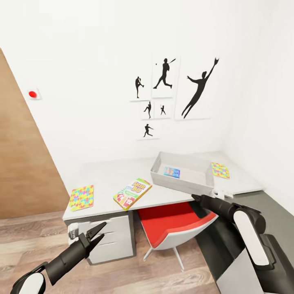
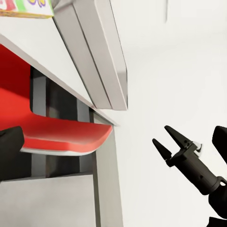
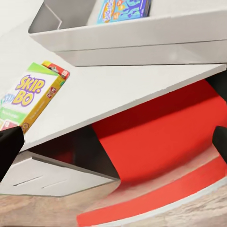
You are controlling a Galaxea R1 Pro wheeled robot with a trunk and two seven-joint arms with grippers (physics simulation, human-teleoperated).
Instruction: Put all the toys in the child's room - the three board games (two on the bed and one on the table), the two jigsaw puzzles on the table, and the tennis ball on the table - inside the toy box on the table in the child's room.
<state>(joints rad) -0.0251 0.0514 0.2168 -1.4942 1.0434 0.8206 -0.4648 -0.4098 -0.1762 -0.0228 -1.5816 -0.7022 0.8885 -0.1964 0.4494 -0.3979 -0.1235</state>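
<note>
Left to right in the head view. The left gripper [image 1: 98, 233] hung low in front of the drawer unit [image 1: 110, 237], below the table edge, fingers apart and holding nothing; the left wrist view showed the same spread fingers at its left and right edges.

On the table [image 1: 110, 175], near the left end, lay one jigsaw puzzle [image 1: 81, 197], flat and untouched. Right of it, close to the front edge, lay the Skip-Bo box [image 1: 132, 193], also flat, close beside the toy box [image 1: 182, 173]. So both were still to be moved.

The toy box sat further right on the table, above the red chair [image 1: 175, 222]. Inside it lay one blue board game [image 1: 172, 172], flat on the bottom: that one counted as done. The right wrist view showed the same blue box over the bin's rim.

Behind the toy box to the right, a second jigsaw puzzle [image 1: 220, 170] lay on the table, outside the bin, still to go in.

The right arm reached toward the front right corner of the toy box; its gripper [image 1: 197, 199] was at the table edge, and its fingers were apart.

Judged progress: one of six toys in. The two puzzles and Skip-Bo remained on the table. The Monopoly box and tennis ball were not spotted here.
</note>
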